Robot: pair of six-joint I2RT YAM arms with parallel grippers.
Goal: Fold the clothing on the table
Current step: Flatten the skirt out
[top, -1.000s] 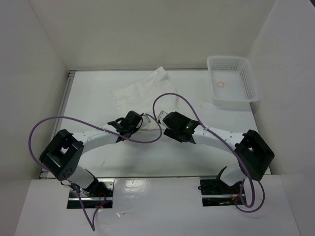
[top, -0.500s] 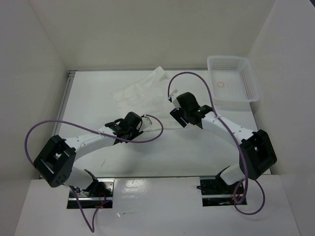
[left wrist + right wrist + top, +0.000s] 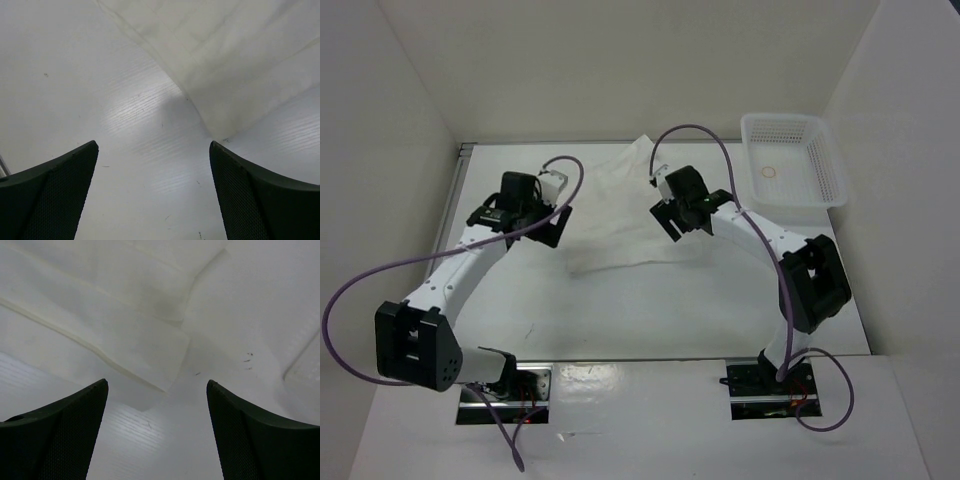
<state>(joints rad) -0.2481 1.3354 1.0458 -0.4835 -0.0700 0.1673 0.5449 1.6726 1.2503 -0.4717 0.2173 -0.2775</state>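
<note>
A white-walled workcell seen from above, with two robot arms bolted at the near edge of the table (image 3: 650,310).

The clothing (image 3: 620,215) – a thin, white, wrinkled garment – lies spread on the table in the far half. It sits about midway between the left and right edges, and one corner reaches the far edge. It is hard to pick out against the white tabletop.

The left arm reaches to the garment's left side and the right arm to its right side, so the cloth lies between them.

In the left wrist view, the left gripper (image 3: 153,145) has its fingers spread wide with nothing between them. Only bare tabletop shows in the gap. A corner of the garment lies just ahead, toward the right finger, and appears not to touch it.

In the right wrist view, the right gripper (image 3: 157,381) is also spread wide and holds nothing. A folded corner of the garment with a raised hem lies just ahead of the gap, toward the left finger.

A white perforated basket (image 3: 795,205) stands in the far right corner of the table, apart from the garment. A small round object (image 3: 770,172) lies inside it.

Purple cables (image 3: 440,258) loop from both arms.
</note>
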